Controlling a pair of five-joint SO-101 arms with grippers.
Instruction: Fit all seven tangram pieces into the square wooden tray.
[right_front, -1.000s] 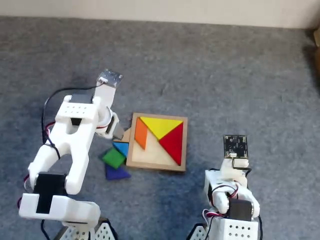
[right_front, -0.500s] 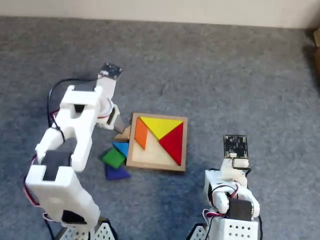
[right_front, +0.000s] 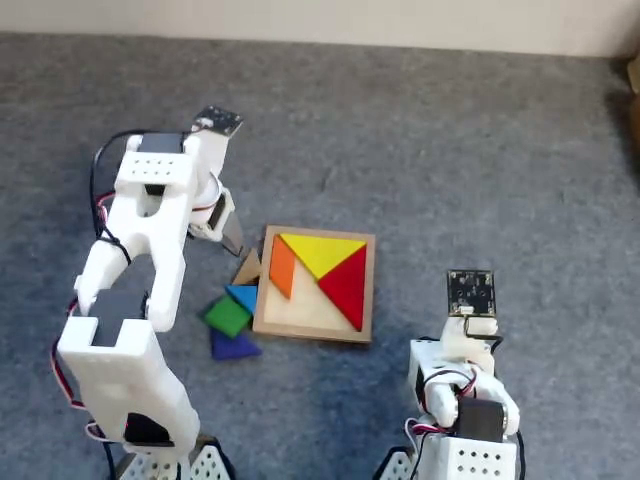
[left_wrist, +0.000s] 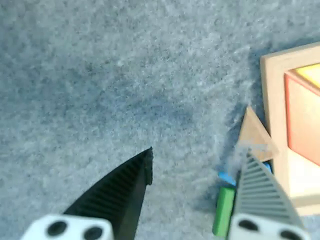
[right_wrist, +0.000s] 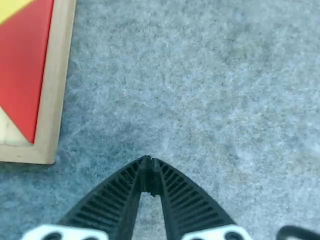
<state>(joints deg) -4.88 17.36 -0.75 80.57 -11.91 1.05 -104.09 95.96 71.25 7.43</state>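
Soft, even light falls on the grey carpet (right_front: 450, 150) in the high view, and the scene is bright enough. The shadows are weak, with loose edges. One dark patch lies at the upper left of the frame beside the left arm (right_front: 150, 260), and another spreads below the tray (right_front: 369, 290) toward the bottom centre. The upper right corner is dimmer. In the left wrist view a diffuse dark patch lies on the carpet ahead of the left claw (left_wrist: 198, 152). In the right wrist view the light is flat, and the ribs of the right claw (right_wrist: 150, 165) are dark.
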